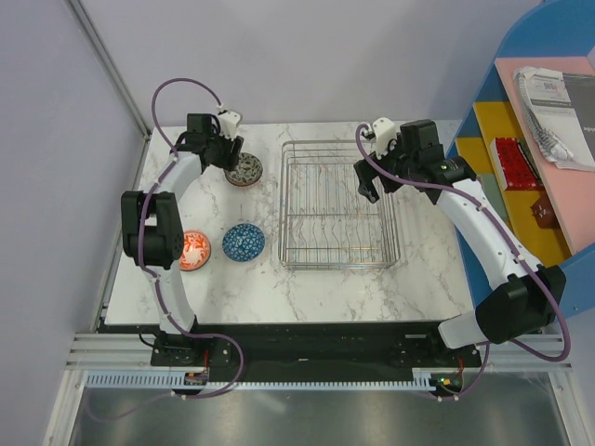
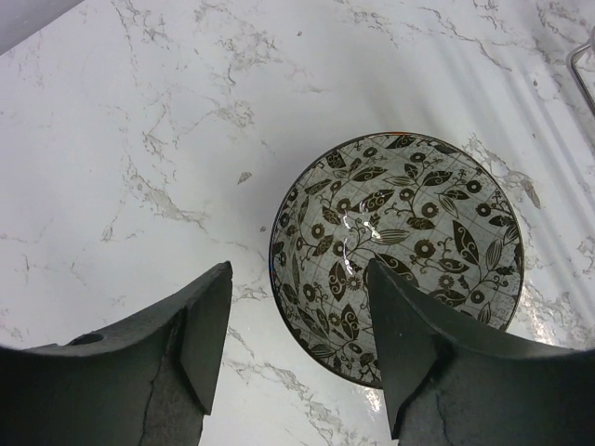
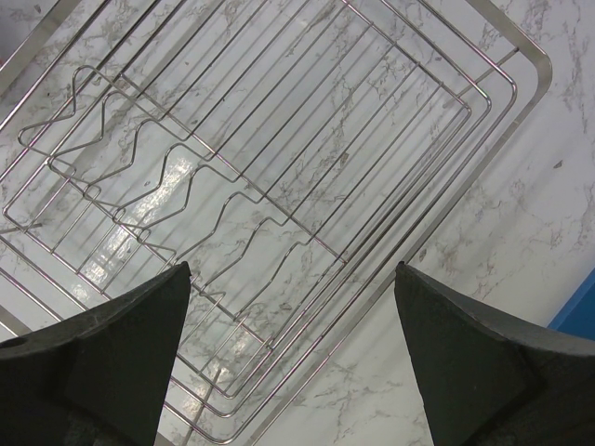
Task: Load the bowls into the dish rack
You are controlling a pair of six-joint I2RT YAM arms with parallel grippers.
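A grey-black floral bowl (image 1: 246, 170) (image 2: 409, 242) sits upright on the marble table at the back left. My left gripper (image 1: 233, 153) (image 2: 297, 269) hovers over its near rim, jaws open: one finger (image 2: 409, 334) is above the bowl's inside and the other (image 2: 200, 325) is outside it, with nothing gripped. A blue bowl (image 1: 244, 242) and an orange-red bowl (image 1: 193, 249) stand nearer the front left. The silver wire dish rack (image 1: 337, 204) (image 3: 260, 167) holds no bowls. My right gripper (image 1: 369, 184) (image 3: 293, 274) hangs wide open above the rack's right rim.
A blue shelf unit (image 1: 521, 56) with yellow, red and pink surfaces and papers (image 1: 548, 98) stands just right of the table. A wall with a metal post (image 1: 107, 65) borders the left side. Bare marble (image 1: 307, 288) lies in front of the rack.
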